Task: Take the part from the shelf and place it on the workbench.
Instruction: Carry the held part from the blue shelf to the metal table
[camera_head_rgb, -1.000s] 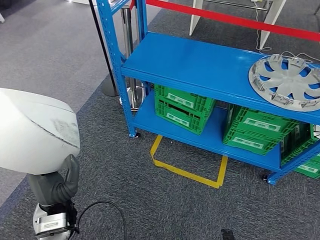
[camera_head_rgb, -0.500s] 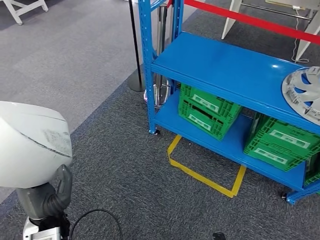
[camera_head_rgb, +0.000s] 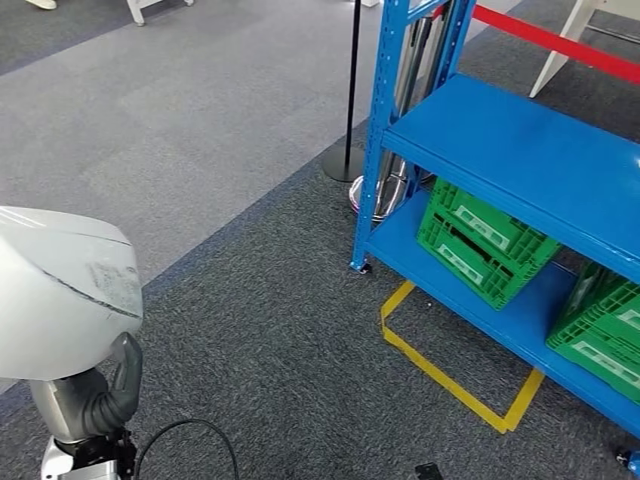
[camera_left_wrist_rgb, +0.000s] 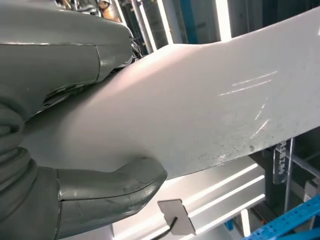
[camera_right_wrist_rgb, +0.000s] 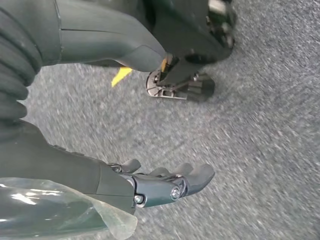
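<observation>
Head view first: the white part (camera_head_rgb: 64, 290), a big curved panel, fills the lower left of the frame, and the left hand (camera_head_rgb: 94, 395) grips it from below, its grey thumb hooked up against the panel's lower edge; a black cable (camera_head_rgb: 189, 432) loops over the carpet just right of the wrist; the grey carpet (camera_head_rgb: 249, 330) runs across the middle, a lighter band of it in the upper left; at the right stands the blue shelf (camera_head_rgb: 521, 150), its upper board bare where it shows, with two stacks of green crates (camera_head_rgb: 483, 240) on the lower board, one at centre right and one cut by the right edge; yellow tape (camera_head_rgb: 453, 375) marks a box on the floor in front of the shelf; a black post (camera_head_rgb: 349, 100) on a round base stands at top centre beside the shelf's corner upright, and a red belt (camera_head_rgb: 558, 45) crosses the upper right.

Left wrist view: the part (camera_left_wrist_rgb: 196, 100) spans the frame as a broad white surface with a few scratches at the right; the left hand (camera_left_wrist_rgb: 75, 165) clamps it, thick thumb along the lower left, another grey finger across the upper left; the panel sits pinched between them.

Right wrist view: the right hand (camera_right_wrist_rgb: 124, 182) hangs over the carpet (camera_right_wrist_rgb: 264, 150), fingers stretched out, loosely apart, holding nothing; a scrap of yellow tape (camera_right_wrist_rgb: 120, 76) shows on the floor in the upper middle.
</observation>
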